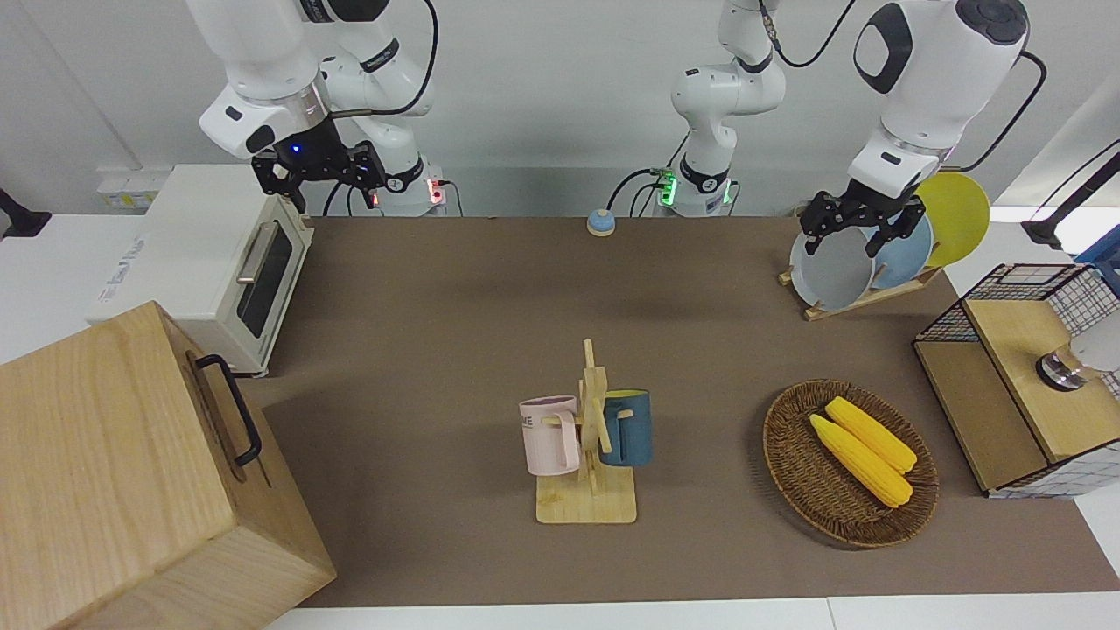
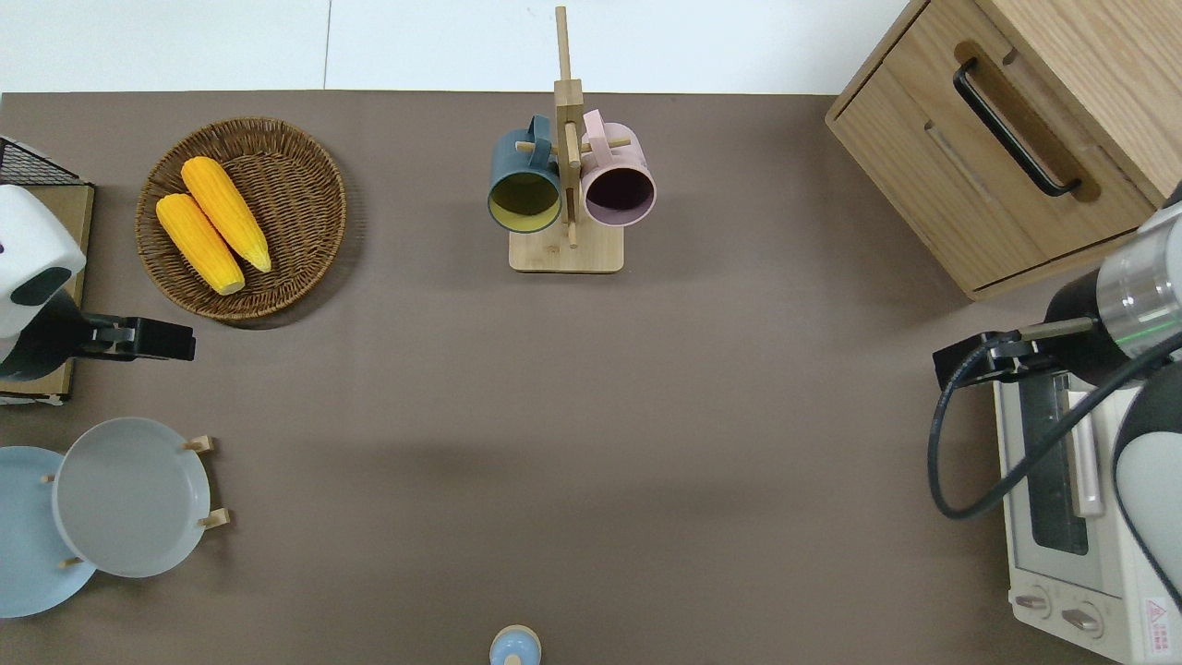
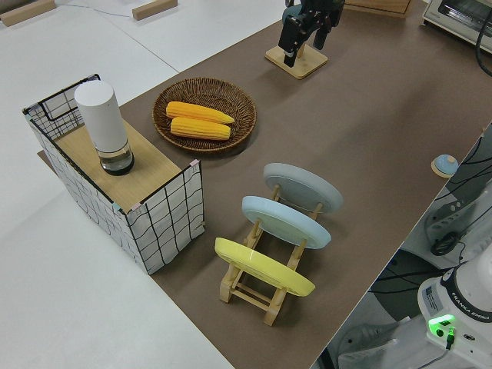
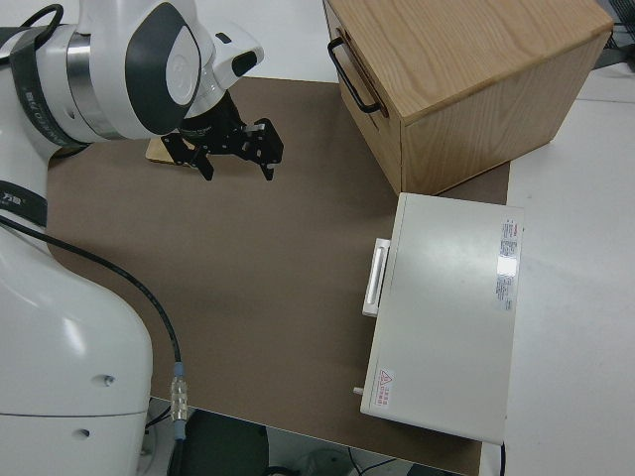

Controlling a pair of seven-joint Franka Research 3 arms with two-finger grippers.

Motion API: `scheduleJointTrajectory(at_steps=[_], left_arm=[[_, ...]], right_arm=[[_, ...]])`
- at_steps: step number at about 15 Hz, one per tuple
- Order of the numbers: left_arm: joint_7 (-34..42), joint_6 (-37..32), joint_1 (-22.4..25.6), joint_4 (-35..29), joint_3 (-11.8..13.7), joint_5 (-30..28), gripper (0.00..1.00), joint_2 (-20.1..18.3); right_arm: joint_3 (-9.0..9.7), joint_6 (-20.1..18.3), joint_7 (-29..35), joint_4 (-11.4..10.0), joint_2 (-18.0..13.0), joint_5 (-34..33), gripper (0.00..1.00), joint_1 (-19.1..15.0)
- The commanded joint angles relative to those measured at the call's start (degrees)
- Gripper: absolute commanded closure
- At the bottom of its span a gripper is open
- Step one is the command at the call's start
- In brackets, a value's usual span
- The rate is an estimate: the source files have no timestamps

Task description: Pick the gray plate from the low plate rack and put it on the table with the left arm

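Observation:
The gray plate (image 1: 831, 273) stands tilted in the low plate rack (image 1: 862, 299) at the left arm's end of the table (image 1: 455, 350), in the slot farthest from the table edge. It also shows in the overhead view (image 2: 129, 496) and the left side view (image 3: 302, 187). My left gripper (image 1: 842, 245) is open and empty, up in the air. The overhead view shows the left gripper (image 2: 175, 339) over the table between the wicker basket and the rack (image 2: 208, 480). My right gripper (image 1: 319, 171) is open and parked.
A sky-blue plate (image 1: 906, 254) and a yellow plate (image 1: 955, 214) stand in the same rack. A wicker basket (image 1: 792, 455) holds two corn cobs. A mug tree (image 1: 595, 437), a wire-sided box (image 1: 1024, 376), a toaster oven (image 1: 219, 262), a wooden cabinet (image 1: 131, 472) and a small bell (image 1: 600, 222) stand around.

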Motion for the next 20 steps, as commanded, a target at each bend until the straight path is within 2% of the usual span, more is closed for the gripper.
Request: scheduleJointTrajectory(at_steps=[1,4,14,20], left_arm=[[-1.18,0.42,0.32,-0.91,0.31,0.4,0.0,-0.09],[-6.36,0.16,-0.55,-1.0,0.14,0.49,0.0,-0.26],[-6.55,0.07,-0.02,-3.02,0.05,0.4,0.0,-1.31],[-6.37,0.16,0.42,-9.51,0.75,0.58,0.0,-7.02]], right_arm=[[1.21,-0.62,0.68,0.41,-0.12,-0.37,0.017,-1.32],[1.13,-0.62,0.68,0.33,-0.12,-0.37,0.017,-1.32],[1.21,-0.62,0.68,0.41,-0.12,-0.37,0.017,-1.32],[1.21,-0.62,0.68,0.41,-0.12,-0.37,0.017,-1.32]])
